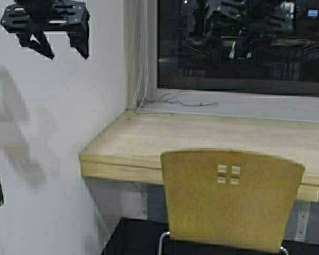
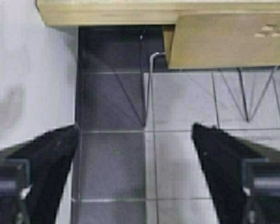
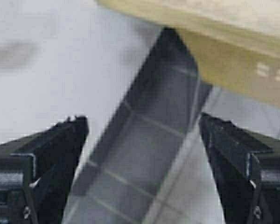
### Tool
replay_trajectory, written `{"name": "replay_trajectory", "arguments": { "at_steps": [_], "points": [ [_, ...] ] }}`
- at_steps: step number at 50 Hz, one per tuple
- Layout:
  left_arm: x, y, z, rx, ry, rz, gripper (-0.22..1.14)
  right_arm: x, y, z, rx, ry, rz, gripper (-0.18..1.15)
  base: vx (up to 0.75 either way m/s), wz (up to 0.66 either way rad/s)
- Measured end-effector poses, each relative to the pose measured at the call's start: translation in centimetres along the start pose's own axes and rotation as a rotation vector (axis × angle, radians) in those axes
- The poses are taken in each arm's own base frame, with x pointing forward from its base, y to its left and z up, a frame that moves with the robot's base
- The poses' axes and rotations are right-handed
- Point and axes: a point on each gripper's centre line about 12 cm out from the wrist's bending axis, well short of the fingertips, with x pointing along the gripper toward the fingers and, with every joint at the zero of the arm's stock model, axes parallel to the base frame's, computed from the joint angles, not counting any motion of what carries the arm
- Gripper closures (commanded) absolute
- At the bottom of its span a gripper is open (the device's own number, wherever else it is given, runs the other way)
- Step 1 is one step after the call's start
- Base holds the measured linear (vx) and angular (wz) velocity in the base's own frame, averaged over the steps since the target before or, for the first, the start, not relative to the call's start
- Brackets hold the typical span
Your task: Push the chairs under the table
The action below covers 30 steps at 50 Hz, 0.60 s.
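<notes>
One tan-yellow chair [image 1: 231, 207] with four small cut-outs in its backrest stands in front of the table [image 1: 149, 138], its backrest just short of the thick front edge. The left wrist view shows the chair [image 2: 228, 39] with chrome legs and the table edge [image 2: 107, 11]. They also show in the right wrist view, the chair [image 3: 238, 74] below the table [image 3: 200, 14]. My left gripper [image 1: 66, 53] hangs high at the upper left, open and empty [image 2: 135, 127]. My right gripper [image 3: 142, 119] is open and empty, apart from the chair; it shows at the upper right in the high view.
A white wall [image 1: 42, 133] closes off the left side next to the table's end. A dark window [image 1: 244, 42] and a sill with thin cables [image 1: 191, 102] lie behind the table. The floor is grey tile [image 2: 186, 107] with a darker strip [image 2: 112, 107] along the wall.
</notes>
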Motion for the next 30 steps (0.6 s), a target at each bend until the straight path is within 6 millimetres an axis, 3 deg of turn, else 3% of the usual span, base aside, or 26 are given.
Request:
{"name": "replay_trajectory", "arguments": {
  "at_steps": [12,30],
  "points": [
    [-0.2,-0.1,0.9,0.002,-0.02,-0.002,-0.11,0.2,-1.2,0.6,0.023,-0.068,-0.019,-0.03,-0.31,0.27],
    [-0.2,0.0,1.9,-0.011,-0.054,-0.004,-0.11,0.2,-1.2,0.6,0.033,-0.072,-0.015,-0.03,-0.32,0.41]
  ]
}}
